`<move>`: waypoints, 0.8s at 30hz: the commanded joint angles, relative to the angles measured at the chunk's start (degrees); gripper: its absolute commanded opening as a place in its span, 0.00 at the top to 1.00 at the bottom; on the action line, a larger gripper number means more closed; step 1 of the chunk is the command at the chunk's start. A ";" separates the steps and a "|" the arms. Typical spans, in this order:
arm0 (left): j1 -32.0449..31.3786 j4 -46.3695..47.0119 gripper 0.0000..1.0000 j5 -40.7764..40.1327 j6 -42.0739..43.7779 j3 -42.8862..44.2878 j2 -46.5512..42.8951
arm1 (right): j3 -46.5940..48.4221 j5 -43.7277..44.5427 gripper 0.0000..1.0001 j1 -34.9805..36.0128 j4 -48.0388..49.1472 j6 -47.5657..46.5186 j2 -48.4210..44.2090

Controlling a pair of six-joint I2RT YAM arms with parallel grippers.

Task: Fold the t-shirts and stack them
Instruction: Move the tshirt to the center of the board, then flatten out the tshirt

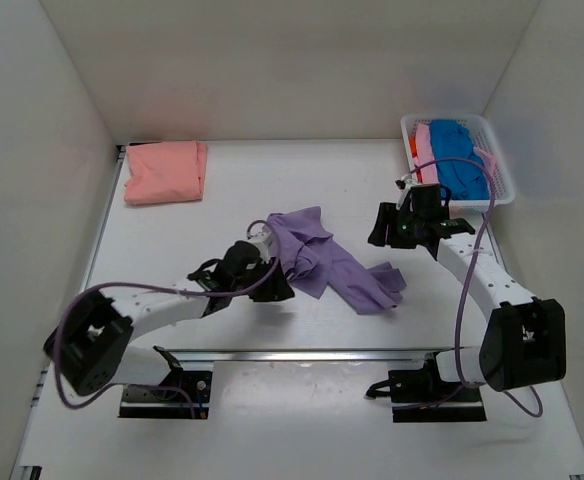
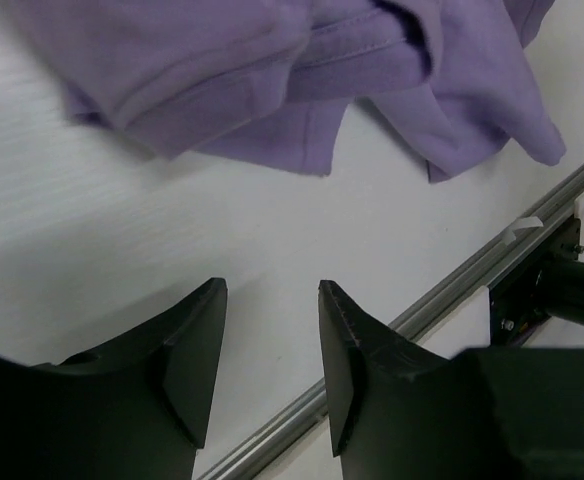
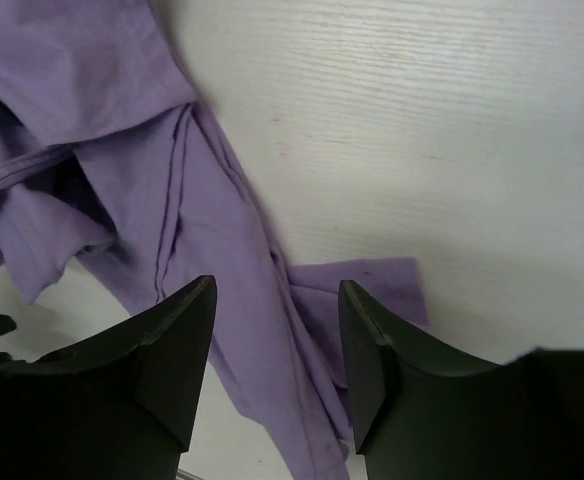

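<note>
Surface: white table [image 1: 302, 185] with white walls at left, back and right; a metal rail [image 1: 322, 354] runs along the near side.
Far-left corner: salmon-pink t-shirt [image 1: 165, 172] lies folded, close to the left wall, well apart from both arms.
Open room: bare table stretches between that shirt and the centre.
Left arm: reaches low from its base toward the centre.
Left gripper [image 2: 272, 287]: fingers spread, nothing between them, just beside the lavender t-shirt's near-left edge.
Centre: lavender t-shirt [image 1: 332, 262] lies crumpled, between the two grippers.
Right arm: angled up and leftward from its base.
Right gripper [image 3: 277, 285]: fingers spread, pinching nothing, near the shirt's right side.
Far-right corner: white basket [image 1: 505, 183] against the wall holds orange [image 1: 412, 152], pink [image 1: 423, 150] and blue t-shirts [image 1: 462, 160].
</note>
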 commanded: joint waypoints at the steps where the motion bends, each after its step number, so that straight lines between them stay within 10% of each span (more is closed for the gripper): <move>1: -4.73 3.96 0.47 -3.36 -6.00 7.44 10.32 | -1.19 -2.12 0.51 -1.62 4.45 1.00 -3.21; 19: -10.36 -2.09 0.32 -15.14 -15.93 20.19 29.95 | -6.39 -3.62 0.52 -4.61 5.24 1.01 -7.96; 21: -10.80 -1.57 0.48 -14.96 -15.76 21.60 33.37 | -6.82 -4.06 0.53 -4.88 5.50 1.53 -8.22; 24: -10.63 1.76 1.00 -11.81 -16.55 21.34 36.62 | -8.22 -4.85 0.53 -4.97 5.77 2.85 -9.89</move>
